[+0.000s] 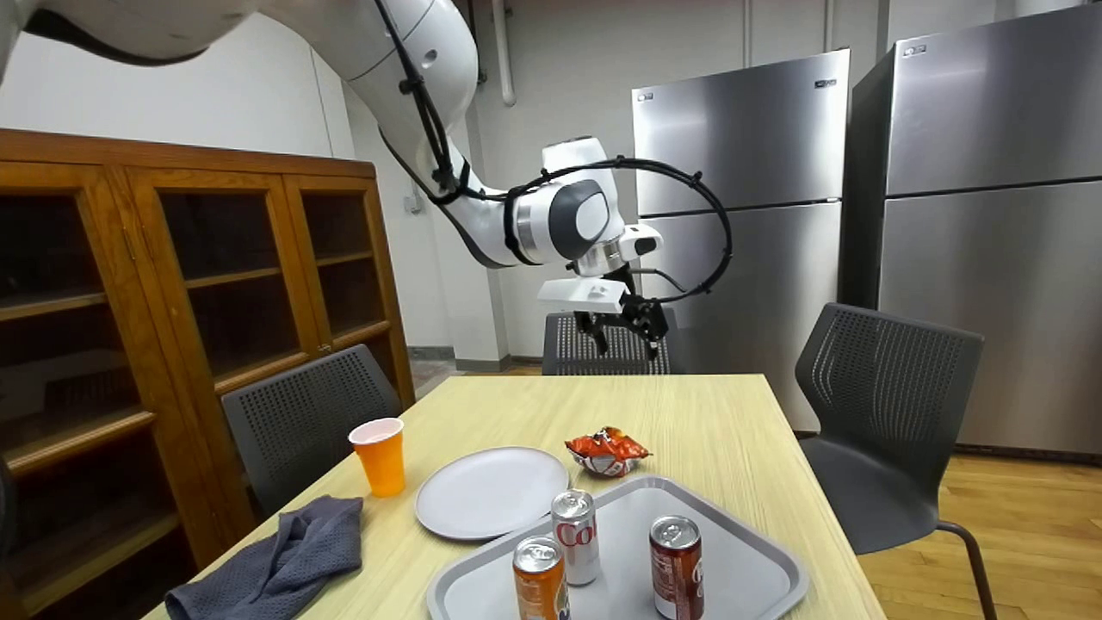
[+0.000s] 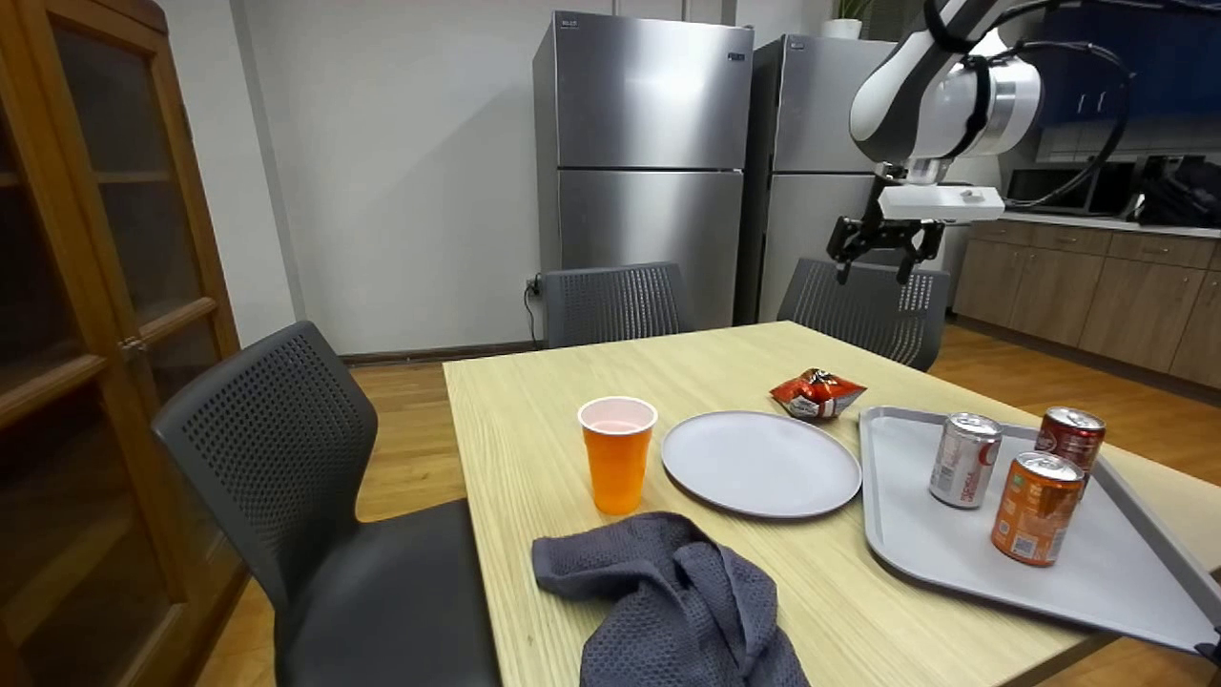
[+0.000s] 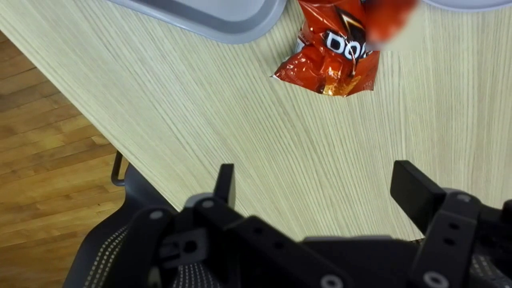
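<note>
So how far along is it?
Looks done: three cans stand on the tray, though who placed them isn't shown.
In hand: nothing; the gripper is open and empty.
Possibly left: the bag, cup and cloth, all off the tray.

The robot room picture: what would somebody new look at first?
Probably the big white robot arm, which reaches in high over the table, its black gripper open with nothing in it. After that, maybe the bright orange cup, standing on the table beside the pale plate. The shiny red snack bag could catch the eye too, lying near a corner of the gray tray.
</note>
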`<state>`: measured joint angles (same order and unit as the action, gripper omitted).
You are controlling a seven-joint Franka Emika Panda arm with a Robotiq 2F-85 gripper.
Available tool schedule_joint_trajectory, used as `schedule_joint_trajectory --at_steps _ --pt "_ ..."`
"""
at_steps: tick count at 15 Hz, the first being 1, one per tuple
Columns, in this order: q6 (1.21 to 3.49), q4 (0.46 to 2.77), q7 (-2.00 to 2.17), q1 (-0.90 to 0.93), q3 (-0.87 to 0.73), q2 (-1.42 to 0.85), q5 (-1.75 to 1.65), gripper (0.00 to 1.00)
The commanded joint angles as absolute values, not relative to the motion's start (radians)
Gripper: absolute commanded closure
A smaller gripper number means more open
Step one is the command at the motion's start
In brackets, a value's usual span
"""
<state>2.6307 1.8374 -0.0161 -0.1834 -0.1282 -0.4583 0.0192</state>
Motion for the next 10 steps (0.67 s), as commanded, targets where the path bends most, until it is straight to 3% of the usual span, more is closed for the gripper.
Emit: schedule_joint_trajectory --at_steps 1,10 --pt "2.667 1.969 -0.075 -0.203 -0.115 -0.368 0.028 0.0" --pt "2.671 2.16 -0.132 -0.199 -0.128 -0.24 0.011 0.0"
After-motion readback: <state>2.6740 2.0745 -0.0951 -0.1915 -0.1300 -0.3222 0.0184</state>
